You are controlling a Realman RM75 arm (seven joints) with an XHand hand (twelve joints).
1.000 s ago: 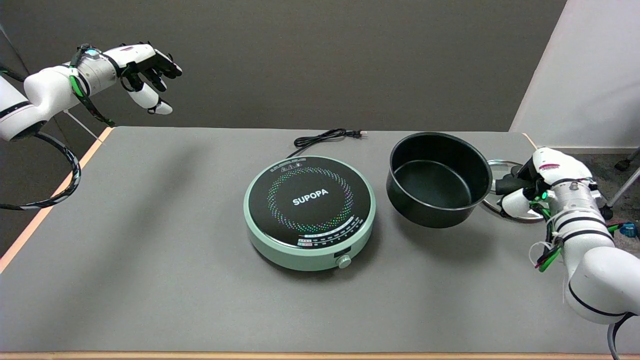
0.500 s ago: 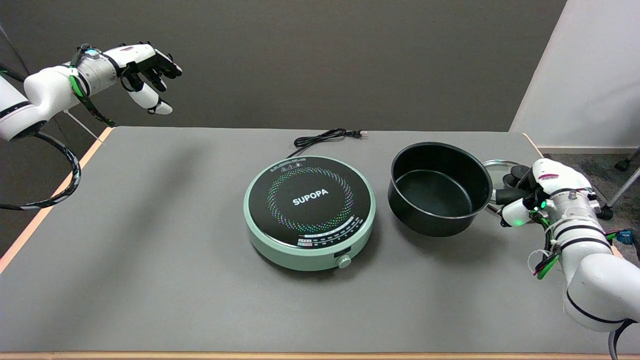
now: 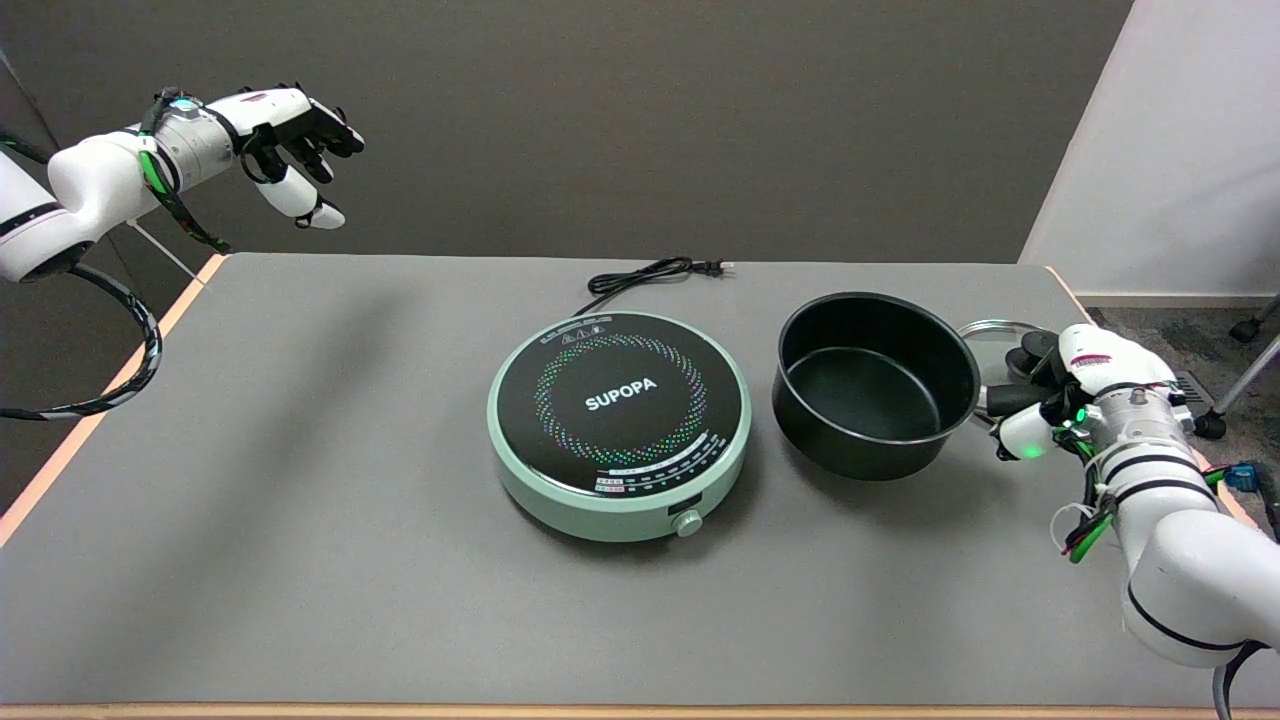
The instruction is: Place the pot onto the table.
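At the far left of your view the idle left hand [image 3: 290, 140] hangs in the air above the desk's [image 3: 300, 480] far left corner, holding nothing. Move right across the bare grey desk and you reach the round mint-green induction cooker [image 3: 620, 425], its black glass top marked SUPOPA and its small knob facing the near edge; nothing sits on it. Its black power cord [image 3: 650, 272] trails off behind it toward the desk's far edge, the plug lying loose on the surface. Just to the right of the cooker, close beside it but apart from it, is the black pot [image 3: 875, 385], upright, open and empty; its base looks to be down on the desk, though you cannot tell for certain from this angle that it bears fully. Its black handle [image 3: 1010, 398] sticks out to the right, and your right hand [image 3: 1065, 395] has its fingers [image 3: 1025, 437] wrapped around that handle, gripping it. Behind the handle and the hand, near the desk's right edge, lies the glass lid [image 3: 990, 328] with its dark knob, partly hidden by the hand. The right arm runs back from there to the lower right corner of the view.
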